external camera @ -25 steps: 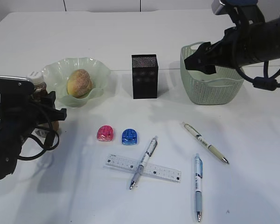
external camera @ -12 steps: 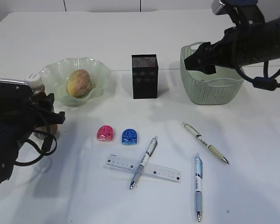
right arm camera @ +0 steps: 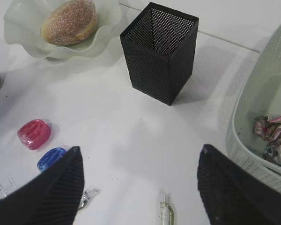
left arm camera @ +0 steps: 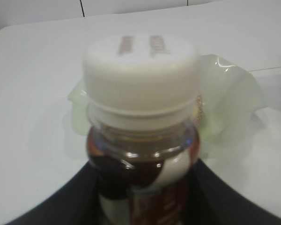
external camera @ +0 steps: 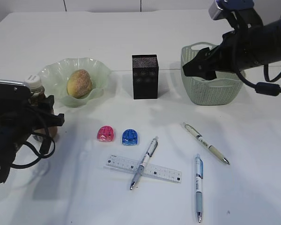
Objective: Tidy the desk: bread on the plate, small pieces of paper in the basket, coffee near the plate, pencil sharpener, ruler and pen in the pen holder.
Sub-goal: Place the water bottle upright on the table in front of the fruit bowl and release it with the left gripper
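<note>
My left gripper (external camera: 43, 118) is shut on the brown coffee bottle (external camera: 33, 85) with a white cap (left arm camera: 140, 70), just left of the green plate (external camera: 99, 71). The bread (external camera: 79, 83) lies on that plate. My right gripper (external camera: 198, 65) is open and empty, in the air by the left rim of the green basket (external camera: 210, 93). Crumpled paper (right arm camera: 274, 133) lies in the basket. The black mesh pen holder (external camera: 145, 76) stands at centre. A pink sharpener (external camera: 106, 133), a blue sharpener (external camera: 129, 137), a clear ruler (external camera: 164, 172) and three pens (external camera: 144, 162) (external camera: 206, 143) (external camera: 198, 186) lie on the table.
One pen lies across the ruler. The white table (external camera: 75, 187) runs on to the left and front. The pen holder stands between the plate and the basket, with the sharpeners in front of it.
My left arm has stayed almost still with the bottle. My right arm has barely moved at the basket's rim.
</note>
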`<state>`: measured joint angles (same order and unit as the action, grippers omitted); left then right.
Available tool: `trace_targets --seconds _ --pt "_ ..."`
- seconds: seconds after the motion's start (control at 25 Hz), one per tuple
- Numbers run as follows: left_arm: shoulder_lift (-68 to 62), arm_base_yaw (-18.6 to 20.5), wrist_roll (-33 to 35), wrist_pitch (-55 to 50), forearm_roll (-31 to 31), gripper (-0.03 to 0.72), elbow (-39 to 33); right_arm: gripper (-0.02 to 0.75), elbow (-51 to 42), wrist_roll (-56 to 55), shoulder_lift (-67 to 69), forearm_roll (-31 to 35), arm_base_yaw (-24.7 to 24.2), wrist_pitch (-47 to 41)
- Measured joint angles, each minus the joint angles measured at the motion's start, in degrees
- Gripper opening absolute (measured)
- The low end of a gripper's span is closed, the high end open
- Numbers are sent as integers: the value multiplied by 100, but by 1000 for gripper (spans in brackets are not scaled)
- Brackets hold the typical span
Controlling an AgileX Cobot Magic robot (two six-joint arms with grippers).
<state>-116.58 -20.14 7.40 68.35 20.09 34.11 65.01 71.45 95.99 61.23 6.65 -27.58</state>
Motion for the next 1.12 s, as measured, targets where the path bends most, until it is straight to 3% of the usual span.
trace_targets --seconds 0.24,0.64,1.12 --pt "111 0 -12 -35 -37 307 -133 585 0 -421 -280 -341 0 -55" --pt "192 0 -12 -127 -50 307 -185 585 0 -1843 -750 -1612 0 -191" --pt "198 0 -77 -130 -61 307 -185 585 0 -2149 -1176 -1854 0 -534"
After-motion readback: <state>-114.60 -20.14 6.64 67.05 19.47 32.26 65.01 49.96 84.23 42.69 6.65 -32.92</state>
